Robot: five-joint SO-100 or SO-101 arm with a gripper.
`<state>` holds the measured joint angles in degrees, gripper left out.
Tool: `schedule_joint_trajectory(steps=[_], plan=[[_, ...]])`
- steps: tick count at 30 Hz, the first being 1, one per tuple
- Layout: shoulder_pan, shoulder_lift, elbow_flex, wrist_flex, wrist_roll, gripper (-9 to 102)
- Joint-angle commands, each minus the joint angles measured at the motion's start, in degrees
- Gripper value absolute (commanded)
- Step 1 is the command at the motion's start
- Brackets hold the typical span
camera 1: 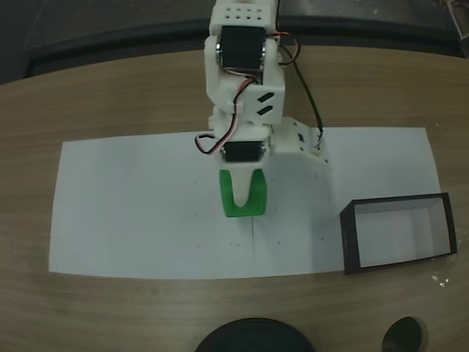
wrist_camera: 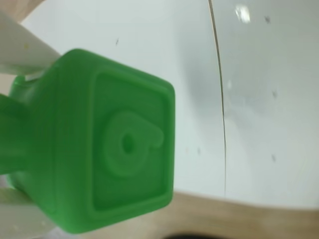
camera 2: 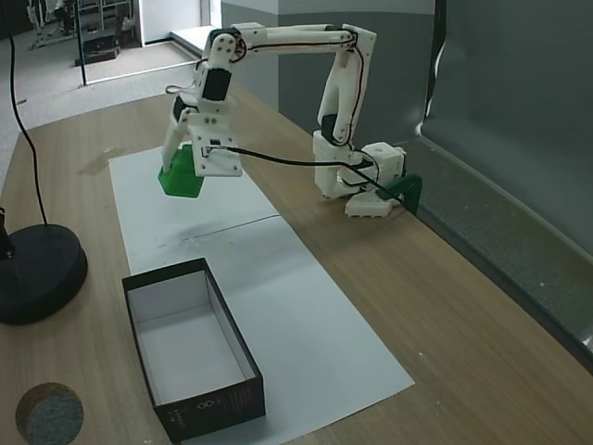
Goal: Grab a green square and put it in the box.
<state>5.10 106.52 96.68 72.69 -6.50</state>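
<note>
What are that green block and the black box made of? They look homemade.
The green square looks like matte plastic: its faces look smooth in the wrist view, with softly rounded edges. The box looks like thin cardboard, though that is less sure: its walls are thin and flat with sharp folded corners, black outside, plain white inside, with a small printed mark on one end.

Black disc (camera 1: 253,337) (bottom edge) is cut off.

A white paper sheet (camera 2: 278,278) covers the middle of a wooden table (camera 2: 445,306), a thin dark line drawn across it (visible in both fixed views). A black round base (camera 2: 42,273) with a cable stands near the table's edge, beside a round hole (camera 2: 48,413).
</note>
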Motion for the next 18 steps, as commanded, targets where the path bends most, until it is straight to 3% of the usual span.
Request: schedule_joint_trajectory(steps=[1, 10, 18], plan=[[-6.2, 6.2, -13.4, 0.2, 0.4, 8], [-27.2, -1.2, -28.1, -6.0, 2.3, 8], [-32.0, -20.4, -34.4, -8.3, 3.0, 8]])
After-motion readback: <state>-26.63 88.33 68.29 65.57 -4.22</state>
